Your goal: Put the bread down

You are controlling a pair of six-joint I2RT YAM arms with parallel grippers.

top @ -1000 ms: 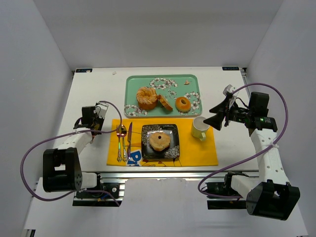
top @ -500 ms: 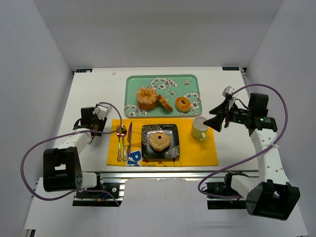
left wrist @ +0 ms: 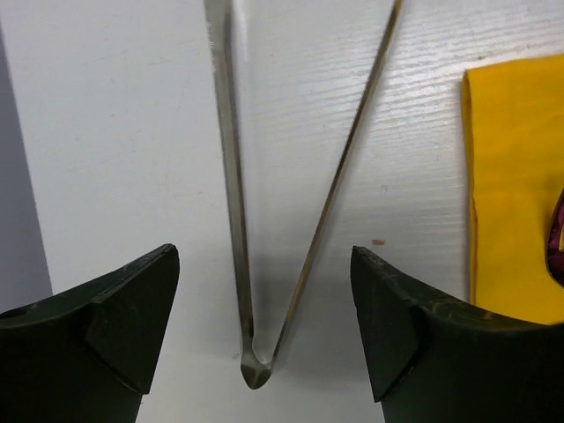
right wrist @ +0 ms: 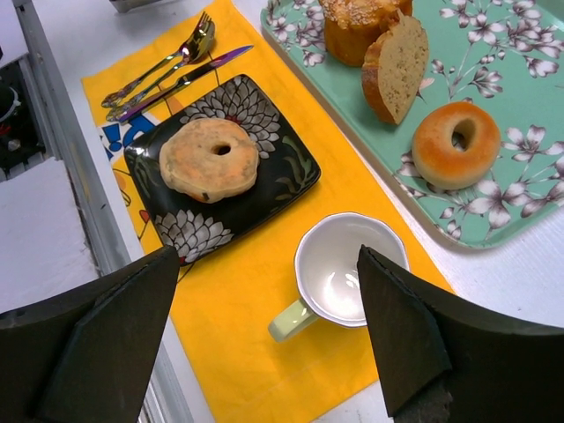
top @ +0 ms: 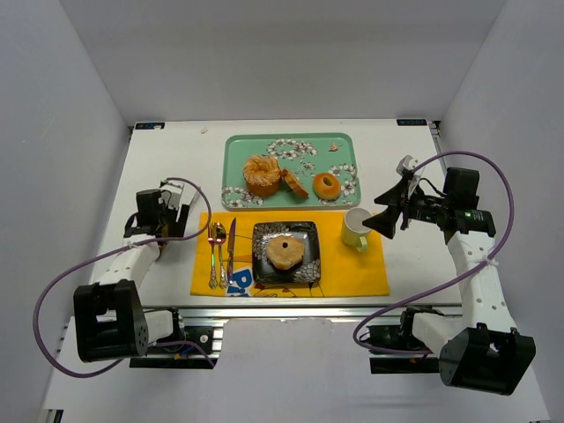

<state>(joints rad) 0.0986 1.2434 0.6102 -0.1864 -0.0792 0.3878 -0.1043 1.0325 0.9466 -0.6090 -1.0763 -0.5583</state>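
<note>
jaws apart on both arms, bread on plate

jaws stood wide apart on the left gripper [top: 181,214] and on the right gripper [top: 381,211]; neither held anything. bread [top: 285,252] lay flat near the middle of the black plate [top: 309,232], which sat on the yellow mat [top: 370,273]. judged: placing looked done, with only the arms left to clear.

risks noted:
- right gripper hung just beside the cup [top: 356,228], on its far-right side. a low sweep toward the plate would likely tip or shove the cup, which is empty and probably light.
- left wrist view showed the fingers either side of thin v-shaped tongs [left wrist: 231,176] on the table [left wrist: 132,106], with the mat edge close by. height above the tongs could not be told. a drop or a closing there could drag the tongs or ruck the mat, which would shift the plate and the cutlery [top: 220,251].
- a second grab at the bread could squash it, as it looks soft, or slide the plate.
- the donut [top: 327,184] on the tray [top: 231,150] is a similar ring shape; mistaking it for the bread would undo a finished placement.
</note>
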